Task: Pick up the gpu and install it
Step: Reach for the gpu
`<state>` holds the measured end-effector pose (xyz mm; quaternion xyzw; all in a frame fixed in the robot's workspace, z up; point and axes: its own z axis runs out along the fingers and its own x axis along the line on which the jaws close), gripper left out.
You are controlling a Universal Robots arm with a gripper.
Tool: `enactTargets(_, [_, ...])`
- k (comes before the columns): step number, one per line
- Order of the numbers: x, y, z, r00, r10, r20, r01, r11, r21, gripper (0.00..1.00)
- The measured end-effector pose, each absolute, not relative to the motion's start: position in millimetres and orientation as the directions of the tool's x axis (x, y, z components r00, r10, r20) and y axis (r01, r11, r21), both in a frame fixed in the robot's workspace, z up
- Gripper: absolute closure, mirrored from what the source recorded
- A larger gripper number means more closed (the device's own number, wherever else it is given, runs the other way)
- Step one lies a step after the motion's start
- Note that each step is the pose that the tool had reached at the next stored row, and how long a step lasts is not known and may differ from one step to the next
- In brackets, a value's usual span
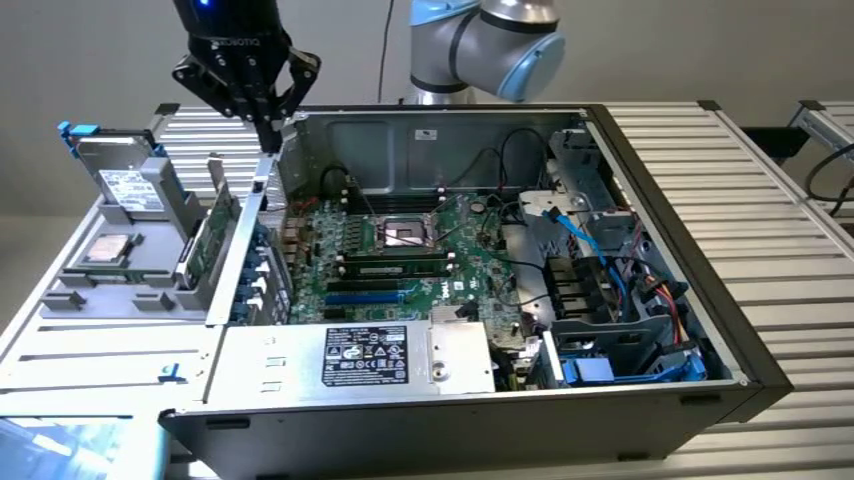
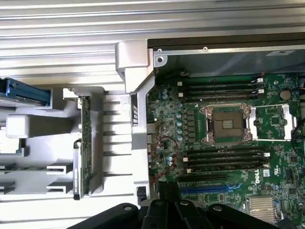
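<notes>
Power-supply housing, silver with a printed label, lies along the near edge of an open computer case that rests on a ribbed metal surface. Behind it, on the floor of the case, is the large green motherboard with its uncovered processor socket near the middle. Blue cables loop through the bay on the exterior view's right.

Outside the case, on the exterior view's left, a grey tray holds a flat silver processor chip and a silver hard drive propped up further back. The gpu stands on edge in a slot of this tray, just beside the case wall, with its silver bracket at the far end. The wrist view shows the same card edge-on as a thin green strip in the tray, apart from the motherboard and not yet installed.

Further back and higher, the black fingers point straight down, pressed together with nothing between them. They hang over the far end of the case wall that separates tray from motherboard, clear of the gpu. Whether the tips touch that wall I cannot tell. In the wrist view the fingers sit over the motherboard's edge. Beyond them rises the grey and blue arm.
</notes>
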<state>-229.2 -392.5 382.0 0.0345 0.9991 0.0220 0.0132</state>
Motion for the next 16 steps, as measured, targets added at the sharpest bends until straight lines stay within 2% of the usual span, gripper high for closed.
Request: enactTargets(16, [-295.9, -391.6, 379.7, -0.998, 0.065, -0.011, 0.065, 0.997, 0.044, 0.88])
